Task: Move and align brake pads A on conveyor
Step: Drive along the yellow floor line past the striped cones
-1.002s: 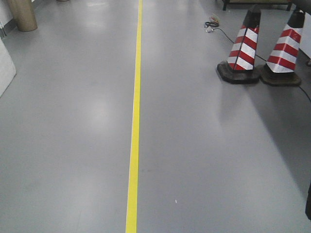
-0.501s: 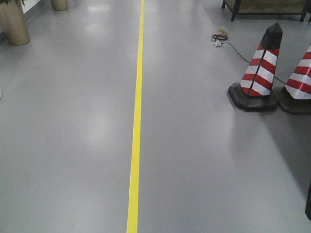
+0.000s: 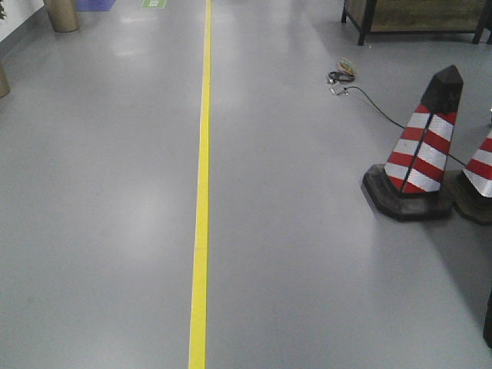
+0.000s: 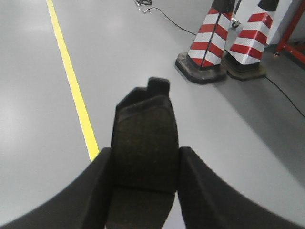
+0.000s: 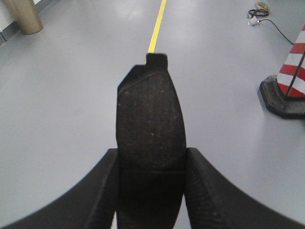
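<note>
Left wrist view: your left gripper (image 4: pixel 145 179) clamps one brake pad (image 4: pixel 144 138) between its fingers, long axis running straight out past the fingertips, end tab farthest out, above grey floor (image 4: pixel 228 129) with a yellow line (image 4: pixel 71 81). Right wrist view: your right gripper (image 5: pixel 151 183) grips a second brake pad (image 5: pixel 150 124) likewise, tab outward.

Open grey floor (image 3: pixel 115 231) left and centre; striped cones (image 3: pixel 419 146) and a cable (image 3: pixel 369 104) block the right
</note>
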Tool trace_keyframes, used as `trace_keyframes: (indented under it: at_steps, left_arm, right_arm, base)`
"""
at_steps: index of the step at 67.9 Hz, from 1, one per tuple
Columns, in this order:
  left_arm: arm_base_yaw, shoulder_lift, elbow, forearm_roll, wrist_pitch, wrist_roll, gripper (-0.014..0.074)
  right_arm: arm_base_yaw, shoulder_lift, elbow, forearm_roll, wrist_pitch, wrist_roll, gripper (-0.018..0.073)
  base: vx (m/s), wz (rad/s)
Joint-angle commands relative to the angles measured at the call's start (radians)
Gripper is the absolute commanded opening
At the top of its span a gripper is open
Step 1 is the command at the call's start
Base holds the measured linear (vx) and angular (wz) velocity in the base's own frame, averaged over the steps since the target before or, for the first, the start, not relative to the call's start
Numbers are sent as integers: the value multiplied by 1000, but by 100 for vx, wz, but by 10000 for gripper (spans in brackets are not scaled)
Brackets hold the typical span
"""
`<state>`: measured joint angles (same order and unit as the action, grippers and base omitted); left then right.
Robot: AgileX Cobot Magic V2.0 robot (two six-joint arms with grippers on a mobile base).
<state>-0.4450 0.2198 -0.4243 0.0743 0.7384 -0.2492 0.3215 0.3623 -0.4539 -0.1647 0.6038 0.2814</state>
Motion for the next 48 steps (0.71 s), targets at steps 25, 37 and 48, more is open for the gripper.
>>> trace_keyframes:
  at_steps: [25, 37, 48]
  left_arm:
    - [-6, 11, -28, 2, -92, -4, -6]
    - [-6, 11, -28, 2, -92, -4, -6]
    - [-6, 11, -28, 2, -92, -4, -6]
  right_arm:
    - [-5, 6, -28, -17, -88, -4, -4]
    - [-5, 6, -28, -17, -88, -4, -4]
    - [-5, 6, -28, -17, -88, -4, -4]
  base:
    - [72, 1]
    - [67, 3]
    - [62, -2]
